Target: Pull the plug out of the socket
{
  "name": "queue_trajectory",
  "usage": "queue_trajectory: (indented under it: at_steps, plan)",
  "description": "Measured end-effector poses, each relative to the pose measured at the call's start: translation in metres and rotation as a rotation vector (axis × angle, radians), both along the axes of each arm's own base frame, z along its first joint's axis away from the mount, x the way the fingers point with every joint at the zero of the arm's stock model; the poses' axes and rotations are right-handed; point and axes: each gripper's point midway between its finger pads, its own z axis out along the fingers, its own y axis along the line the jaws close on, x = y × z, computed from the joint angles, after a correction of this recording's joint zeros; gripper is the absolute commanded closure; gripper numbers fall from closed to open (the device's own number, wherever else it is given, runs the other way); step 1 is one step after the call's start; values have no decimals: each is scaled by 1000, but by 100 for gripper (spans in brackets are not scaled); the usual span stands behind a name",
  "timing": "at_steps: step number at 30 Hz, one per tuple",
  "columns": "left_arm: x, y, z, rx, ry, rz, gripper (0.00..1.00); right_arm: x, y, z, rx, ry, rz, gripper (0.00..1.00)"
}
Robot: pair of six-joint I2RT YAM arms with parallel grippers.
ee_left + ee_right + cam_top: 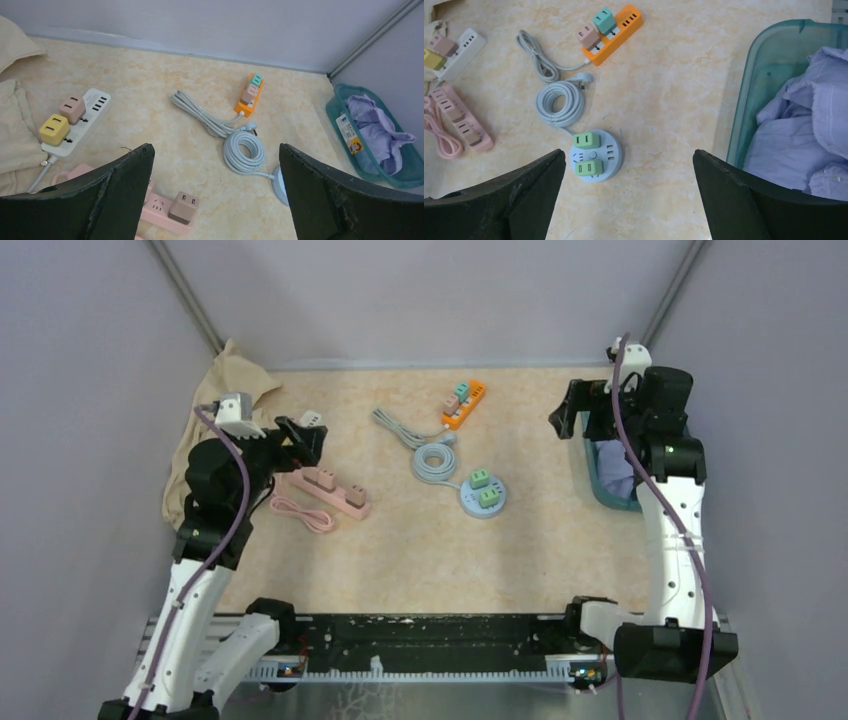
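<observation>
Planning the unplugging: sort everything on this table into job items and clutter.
Job: orange power strip, round blue socket, pink power strip, white power strip, each with plugs seated.
Clutter: teal basket, purple cloth inside it, beige cloth at the left edge.

Surface: beige marbled tabletop (420, 550) looked smooth, faint sheen. Upper centre, orange rectangular power strip (624, 27) and round pale-blue socket hub (613, 150) were smooth satin plastic. Right: teal basket (739, 110) was translucent glossy plastic; crumpled lilac cloth (794, 140) inside, soft matt. Upper left, wrinkled beige cloth (235, 375), matt.
</observation>
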Motion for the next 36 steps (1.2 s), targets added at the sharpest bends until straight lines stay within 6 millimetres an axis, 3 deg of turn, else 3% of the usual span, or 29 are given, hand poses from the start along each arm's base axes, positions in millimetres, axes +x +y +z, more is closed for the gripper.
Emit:
queue_trajectory:
  at_steps: [6, 10, 21, 30, 36]
  plan:
    - [7, 8, -12, -139, 19, 15, 0, 11, -9, -11, -6, 22, -79, 1]
    - [8, 5, -29, -242, 52, -1, 0, 13, -1, -22, -20, -2, -13, 1]
    - [7, -19, -91, -488, 228, -93, 2, -35, 50, -72, -114, -118, 435, 1]
    - [-5, -45, -179, -669, 537, -160, 3, -40, 61, -135, -286, -201, 729, 1]
    - [-12, -64, -198, -694, 626, -211, 3, -29, 64, -179, -405, -246, 939, 1]
